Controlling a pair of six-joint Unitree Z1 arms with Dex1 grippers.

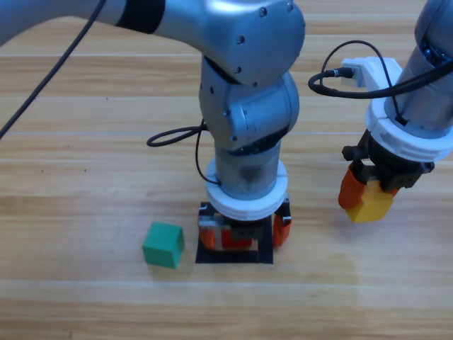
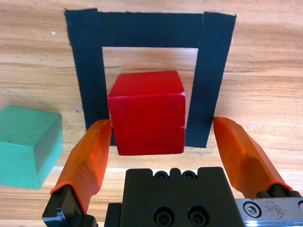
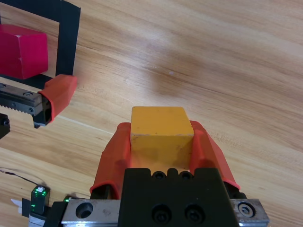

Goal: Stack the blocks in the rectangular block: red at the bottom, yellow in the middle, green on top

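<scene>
High view: wooden table (image 1: 85,142), tape rectangle (image 1: 234,256).
Left gripper (image 2: 161,137) open around red cube (image 2: 147,112) in rectangle; right gripper (image 3: 161,142) clamps yellow cube (image 3: 161,127) beside it.

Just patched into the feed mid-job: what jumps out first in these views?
The left gripper sits low at the black tape rectangle, jaws open on either side of the red cube, which rests inside the tape. The right gripper hangs off to the right, shut on the yellow cube. The green cube lies on the table just left of the rectangle.

red (image 2: 147,113) in rectangular block (image 2: 215,75), green (image 1: 163,244) left (apart)
</scene>
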